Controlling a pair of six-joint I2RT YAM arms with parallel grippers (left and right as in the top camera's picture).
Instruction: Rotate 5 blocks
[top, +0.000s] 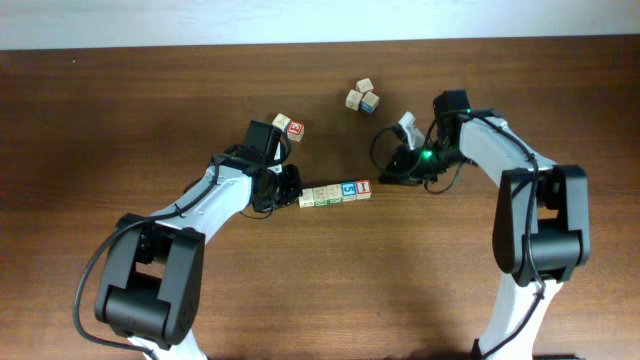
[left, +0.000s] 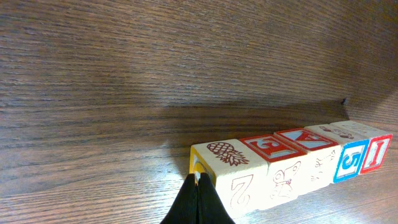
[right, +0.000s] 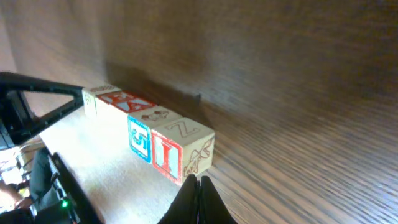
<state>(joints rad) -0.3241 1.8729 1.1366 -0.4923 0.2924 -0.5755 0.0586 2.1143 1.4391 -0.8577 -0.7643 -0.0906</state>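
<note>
- At the near end of the line, the left gripper (left: 199, 182) has its fingers pinched together with nothing between them. The joined tips touch, or all but touch, the end face of the pineapple-topped cube (left: 227, 152).
- At the far end, the right gripper (right: 198, 185) is pinched closed and empty too. Its tips sit by the lower corner of the red "I" cube (right: 166, 155), and contact cannot be confirmed.
- Between the two grippers lie the 5 blocks (top: 335, 192), butted face to face in one straight line near the middle of the table (top: 150, 120), slightly slanted in the overhead view.
- The step in hand looks like squeezing the whole line end to end to turn it as one piece, with each closed tip serving as a pusher.
- To do it well, the tips should press on the outer end faces of the end cubes and push toward each other along the line. Pushing at a matched pace would keep the row pressed together.
- A slow push seems wise, because the cubes are only butted together. An uneven shove could buckle the line or squeeze one cube out.
- Farther out, the pair of cubes (top: 288, 125) lies close to the left wrist and needs watching, while the cluster of three cubes (top: 362, 97) lies well apart.
</note>
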